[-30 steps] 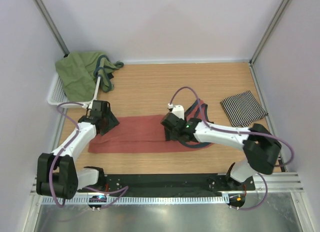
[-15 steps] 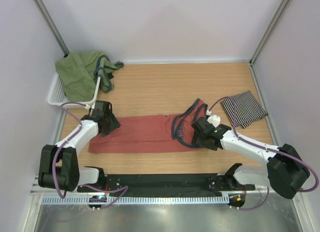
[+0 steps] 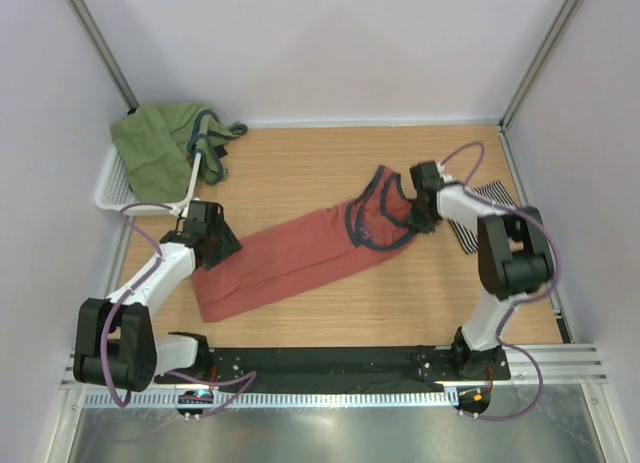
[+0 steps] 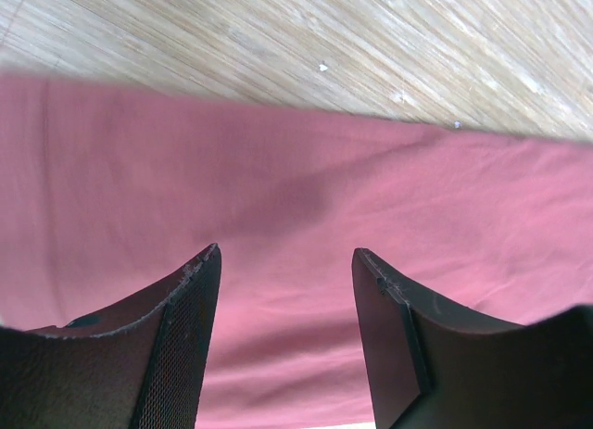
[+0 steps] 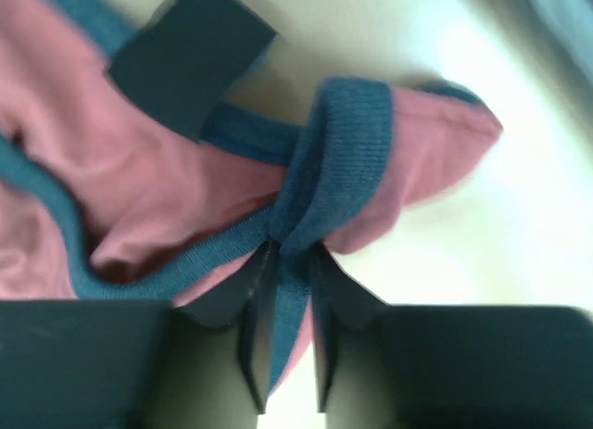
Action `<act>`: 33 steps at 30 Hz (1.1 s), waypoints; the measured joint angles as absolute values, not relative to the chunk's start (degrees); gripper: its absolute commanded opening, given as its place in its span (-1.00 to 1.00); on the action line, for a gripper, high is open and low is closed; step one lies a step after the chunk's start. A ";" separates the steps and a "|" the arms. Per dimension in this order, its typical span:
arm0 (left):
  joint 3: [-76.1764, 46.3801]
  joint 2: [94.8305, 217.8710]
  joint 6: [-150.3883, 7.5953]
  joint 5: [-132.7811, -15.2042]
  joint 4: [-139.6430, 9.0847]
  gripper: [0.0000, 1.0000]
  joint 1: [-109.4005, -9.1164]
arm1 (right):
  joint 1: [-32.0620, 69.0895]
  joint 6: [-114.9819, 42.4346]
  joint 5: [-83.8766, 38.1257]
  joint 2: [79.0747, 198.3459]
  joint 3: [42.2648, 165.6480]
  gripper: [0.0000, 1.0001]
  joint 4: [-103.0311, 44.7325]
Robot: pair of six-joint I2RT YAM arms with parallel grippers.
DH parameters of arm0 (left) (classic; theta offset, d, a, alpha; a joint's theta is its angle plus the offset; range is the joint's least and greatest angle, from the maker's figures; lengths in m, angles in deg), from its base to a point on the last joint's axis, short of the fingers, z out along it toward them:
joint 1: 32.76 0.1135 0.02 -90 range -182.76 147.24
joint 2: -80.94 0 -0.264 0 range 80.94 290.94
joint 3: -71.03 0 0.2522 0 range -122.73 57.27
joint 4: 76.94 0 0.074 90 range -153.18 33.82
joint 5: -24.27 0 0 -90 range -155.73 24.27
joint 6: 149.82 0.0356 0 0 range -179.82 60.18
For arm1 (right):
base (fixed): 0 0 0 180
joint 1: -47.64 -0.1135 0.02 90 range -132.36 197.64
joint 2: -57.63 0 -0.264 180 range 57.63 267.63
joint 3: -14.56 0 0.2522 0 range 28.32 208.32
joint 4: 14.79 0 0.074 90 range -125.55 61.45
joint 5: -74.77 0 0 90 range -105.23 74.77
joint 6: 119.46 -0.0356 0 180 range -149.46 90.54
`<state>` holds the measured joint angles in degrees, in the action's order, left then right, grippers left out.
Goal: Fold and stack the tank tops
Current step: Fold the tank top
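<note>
Salmon-red tank top (image 3: 290, 258): laid out long and diagonal across mid table (image 3: 300, 168), hem end near-left, neck/strap end far-right. Striped tank top (image 3: 463, 233): folded, right side of table, partly under right arm. Right gripper (image 5: 287, 290): fingers pinched tight on the top's teal strap trim, just beside the striped top. Left gripper (image 4: 283, 258): fingers spread apart over the red cloth at the hem end, nothing between them; contact w/ cloth can't be told. White basket (image 3: 110, 188) w/ green garment (image 3: 155, 143): far-left corner.
</note>
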<state>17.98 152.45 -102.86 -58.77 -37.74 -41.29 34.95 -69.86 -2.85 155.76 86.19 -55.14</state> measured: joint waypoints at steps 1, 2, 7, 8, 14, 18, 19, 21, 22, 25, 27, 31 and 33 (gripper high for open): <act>18.01 152.58 -102.82 -58.90 -37.77 0.19 -41.38 | 35.59 -68.86 -2.57 160.02 91.87 -0.24 -56.83; 18.03 152.71 -102.80 -59.05 -37.77 0.19 -41.45 | 35.98 -68.07 -2.04 164.41 97.84 -0.21 -57.48; 18.49 153.19 -102.51 -59.86 -38.03 0.17 -42.21 | 36.81 -63.94 -1.39 174.49 113.53 0.27 -56.96; 18.75 153.19 -102.38 -59.99 -38.27 0.17 -42.47 | 36.85 -63.06 -1.56 174.14 114.17 0.29 -57.26; 20.69 153.19 -101.09 -60.34 -40.70 0.16 -43.04 | 36.81 -58.15 -5.50 175.58 127.00 0.39 -60.94; 20.98 153.19 -100.70 -60.74 -41.85 0.15 -43.15 | 36.05 -57.36 -7.42 179.71 137.27 0.45 -60.83; 21.04 153.19 -100.50 -60.89 -42.14 0.15 -43.17 | 35.59 -57.36 -7.53 181.18 139.72 0.45 -61.57; 21.28 153.19 -100.11 -61.06 -42.88 0.15 -43.26 | 34.38 -57.40 -7.42 184.78 144.55 0.46 -62.66; 21.48 153.13 -99.98 -61.13 -43.27 0.15 -43.28 | 33.64 -57.51 -7.07 187.08 147.63 0.47 -63.99; 22.29 152.45 -99.80 -61.28 -43.86 0.15 -43.44 | 31.00 -58.23 -4.27 193.74 155.28 0.47 -66.79; 22.70 151.99 -99.76 -61.31 -44.26 0.15 -43.55 | 29.36 -59.24 -2.90 196.69 157.94 0.47 -68.17; 23.01 151.40 -99.69 -61.31 -44.72 0.15 -43.72 | 26.65 -61.03 -1.34 199.64 159.04 0.46 -69.55; 23.01 151.33 -99.63 -61.31 -44.98 0.15 -43.87 | 25.84 -61.56 -0.93 200.76 159.67 0.46 -69.48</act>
